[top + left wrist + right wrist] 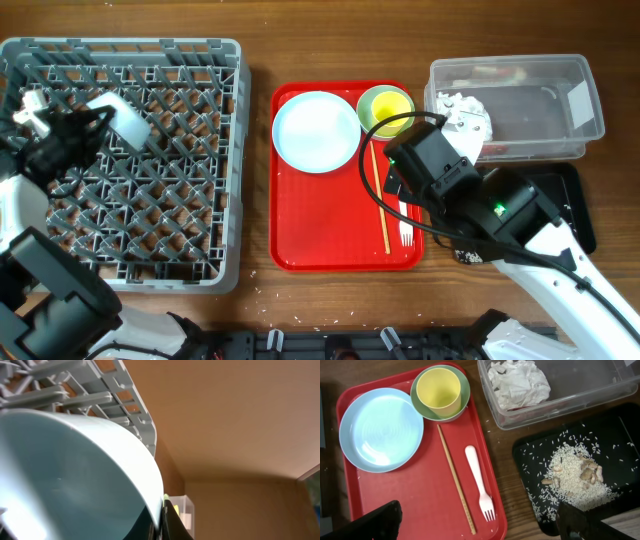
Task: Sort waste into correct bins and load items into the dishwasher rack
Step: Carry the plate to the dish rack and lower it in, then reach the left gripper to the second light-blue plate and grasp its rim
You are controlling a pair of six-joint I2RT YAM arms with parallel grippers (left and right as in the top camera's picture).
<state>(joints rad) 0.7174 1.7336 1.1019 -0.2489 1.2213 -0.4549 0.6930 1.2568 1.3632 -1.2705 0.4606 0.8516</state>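
While the left gripper (100, 115) pinches a pale blue round bowl (125, 118) over the large grey pegged plastic dishwasher rack (200, 60), the nearer right gripper (480, 520) hangs spread above the red serving tray (420, 505), where a thin wooden chopstick (455, 480) and a white plastic fork (479, 480) lie lengthwise between its fingers.

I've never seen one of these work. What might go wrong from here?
The left gripper clamps a pale blue bowl over the dishwasher rack. If it is let go tilted, it may wedge crooked in it. The yellow cup sits inside a greenish bowl, so lifting one could drag the other along. The chopstick lies flat on the red tray and is thin, so it may slip from a pinch.
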